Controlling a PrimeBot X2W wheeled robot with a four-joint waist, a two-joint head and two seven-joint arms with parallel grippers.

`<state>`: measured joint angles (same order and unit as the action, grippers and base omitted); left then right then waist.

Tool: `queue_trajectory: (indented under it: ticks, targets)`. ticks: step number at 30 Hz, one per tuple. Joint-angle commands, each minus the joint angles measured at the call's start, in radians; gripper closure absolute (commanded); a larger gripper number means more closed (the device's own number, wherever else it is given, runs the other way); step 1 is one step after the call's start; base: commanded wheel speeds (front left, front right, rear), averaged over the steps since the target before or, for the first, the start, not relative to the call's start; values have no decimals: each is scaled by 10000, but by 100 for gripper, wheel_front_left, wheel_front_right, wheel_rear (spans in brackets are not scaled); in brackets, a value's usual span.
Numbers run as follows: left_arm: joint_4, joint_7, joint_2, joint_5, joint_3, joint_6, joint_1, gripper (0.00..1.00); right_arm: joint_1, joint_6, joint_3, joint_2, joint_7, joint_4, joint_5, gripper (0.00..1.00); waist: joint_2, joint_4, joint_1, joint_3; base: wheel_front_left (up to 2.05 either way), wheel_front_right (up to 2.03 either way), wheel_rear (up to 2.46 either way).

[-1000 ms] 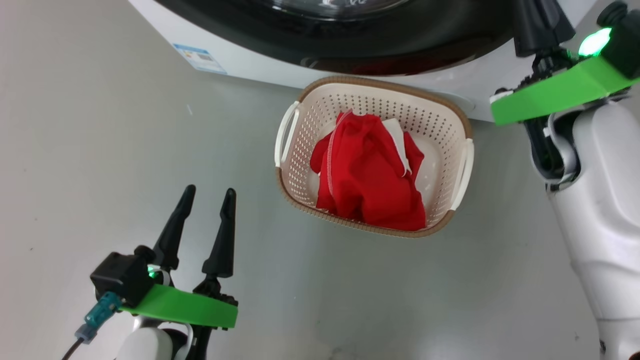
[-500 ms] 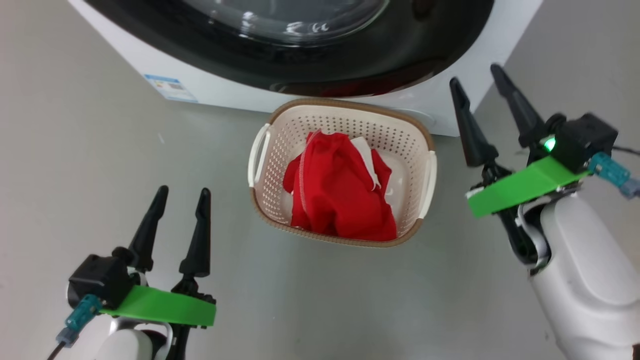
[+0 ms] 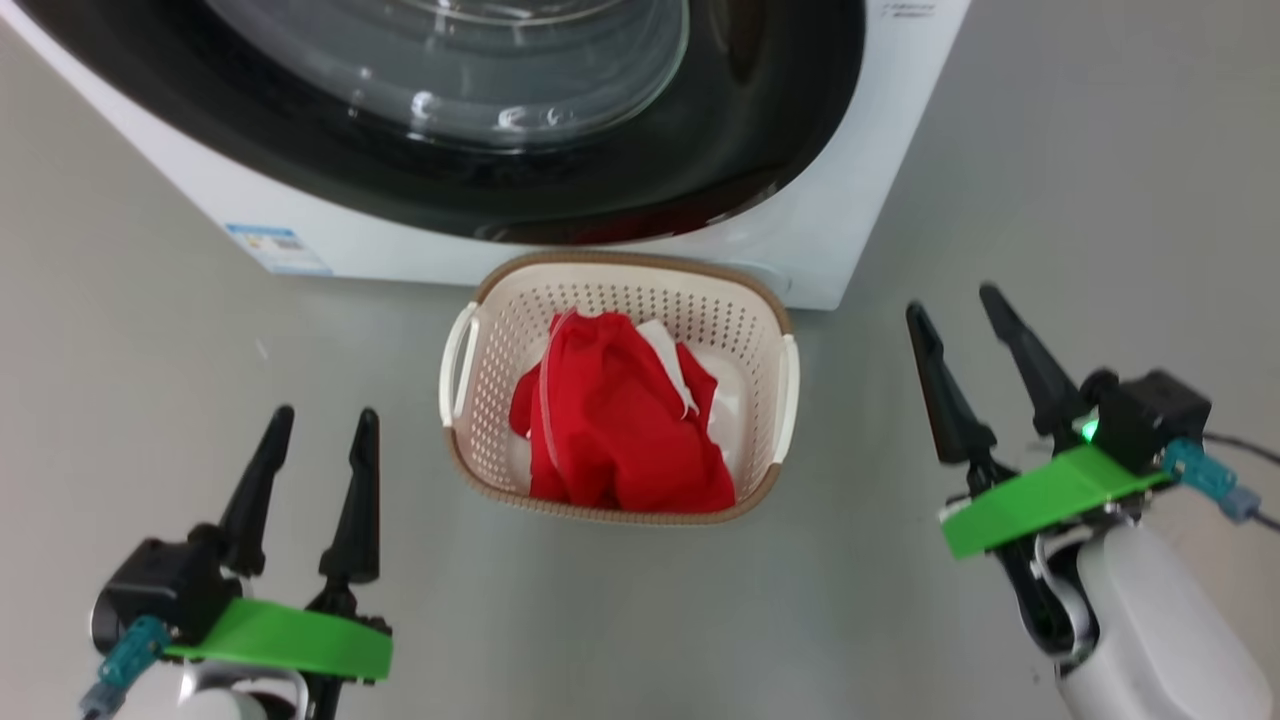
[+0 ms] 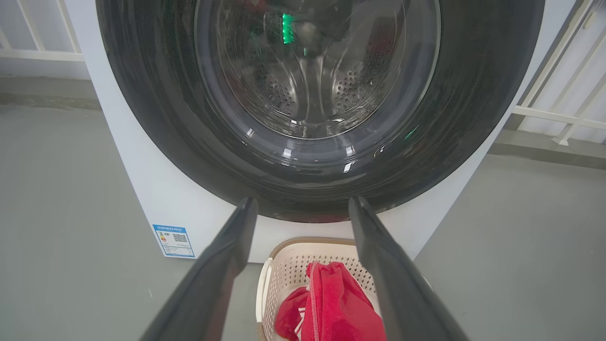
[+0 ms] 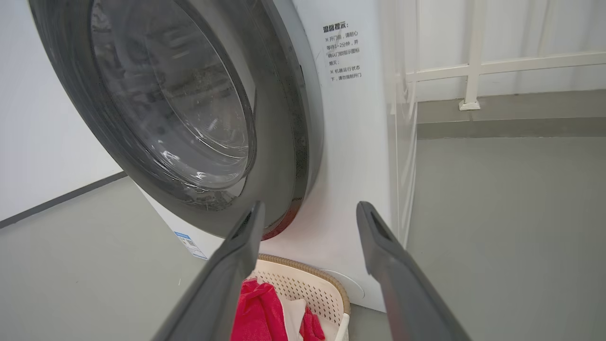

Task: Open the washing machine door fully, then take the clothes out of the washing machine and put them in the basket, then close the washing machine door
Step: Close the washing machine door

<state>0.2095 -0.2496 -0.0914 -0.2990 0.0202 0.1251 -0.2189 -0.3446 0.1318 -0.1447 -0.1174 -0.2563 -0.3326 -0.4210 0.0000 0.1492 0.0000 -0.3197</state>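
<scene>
The washing machine (image 3: 830,230) stands at the top of the head view, its door (image 3: 760,130) lying flat against the front, with a black ring around clear glass. Through the glass of the door (image 4: 307,156) the steel drum shows. The cream basket (image 3: 620,262) sits on the floor just before the machine, and the red clothes (image 3: 610,430) are piled inside it. My left gripper (image 3: 325,412) is open at the lower left, apart from the basket. My right gripper (image 3: 950,300) is open to the basket's right, holding nothing. The right wrist view shows the door (image 5: 165,118), basket (image 5: 307,284) and clothes (image 5: 255,312).
Grey floor surrounds the basket on both sides. A blue label (image 3: 265,245) marks the machine's lower left corner. A white railing (image 5: 473,71) runs behind the machine on its right, with another railing (image 4: 558,113) in the left wrist view.
The head camera has tilted up, sliding the whole picture down and left. My right arm has come down from the machine's front at the upper right, and its fingers now stand open beside the basket.
</scene>
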Motion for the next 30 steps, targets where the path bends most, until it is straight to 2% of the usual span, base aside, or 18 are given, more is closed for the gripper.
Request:
queue_trajectory:
  ticks: [1, 30]
  targets:
    - [-168, -122, -314, 139, -374, 56, 159, 0, 292, -11, -149, 85, -55, 280, 66, 0, 0, -205, 0, 275, 0, 0, 0]
    - [-150, -122, -690, 203, -401, 56, 1202, 0, 2964, -11, 828, 232, -55, 1053, 3, 0, 0, -985, 0, 1294, 0, 0, 0]
